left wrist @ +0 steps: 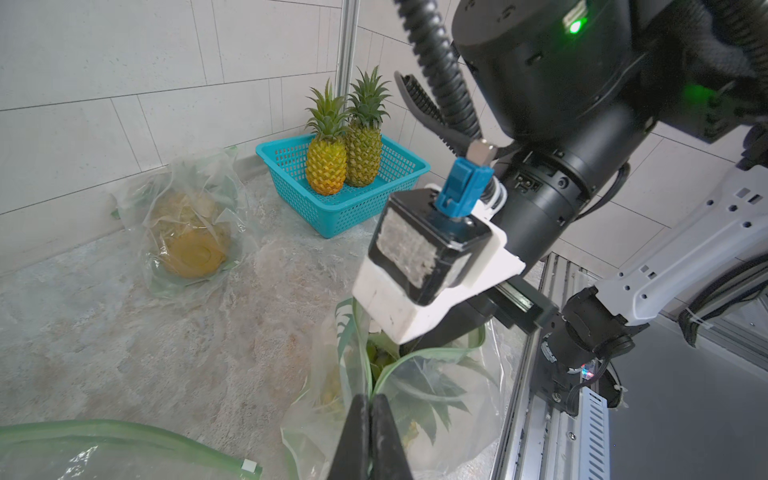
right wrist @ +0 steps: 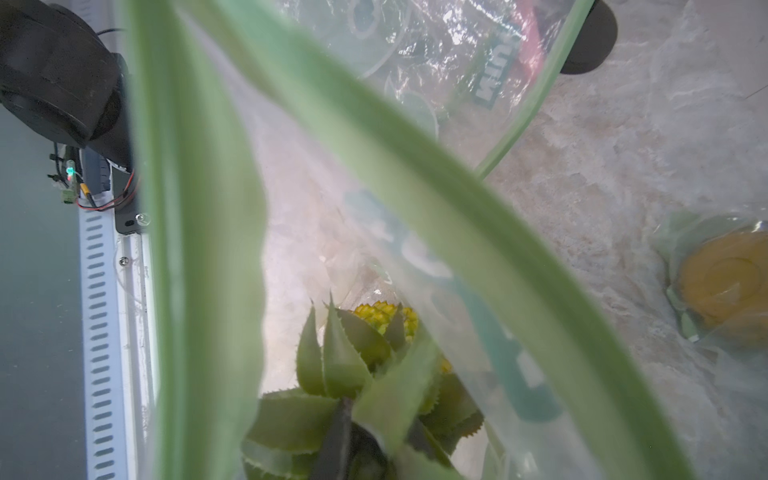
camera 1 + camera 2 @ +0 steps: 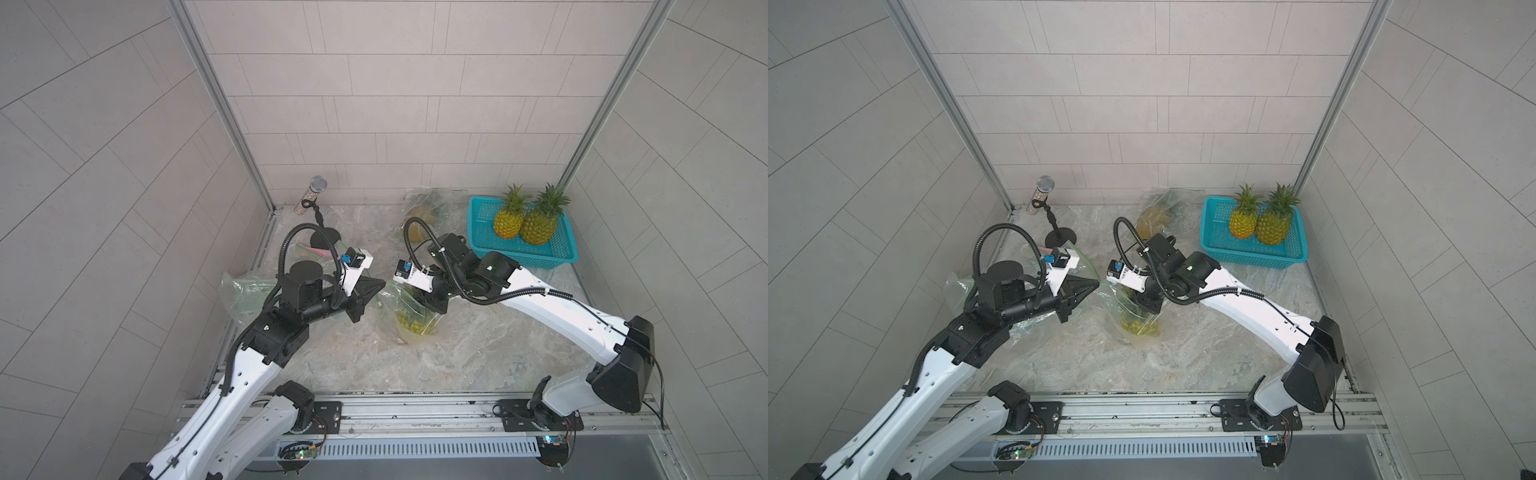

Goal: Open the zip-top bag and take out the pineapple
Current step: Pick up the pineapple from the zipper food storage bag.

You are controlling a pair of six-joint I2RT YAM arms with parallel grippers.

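The left gripper (image 1: 369, 402) had its fingers pressed flat together on the green zip rim of the zip-top bag (image 1: 453, 390), pinching one lip so that the mouth stood open and upright. Through that mouth reached the right gripper (image 2: 353, 434), jaws drawn narrow among the crown leaves of the pineapple (image 2: 384, 316). It apparently gripped the crown, the one handle clear of the film. The fruit sat wholly inside the bag, yellow body beneath the leaves. The bag stood well apart from the teal basket (image 3: 474, 220), on the robot's side of it. The basket held two bare pineapples (image 3: 524, 222) upright, likely where this one belonged. Just beside the basket lay another bagged pineapple (image 3: 420, 212).
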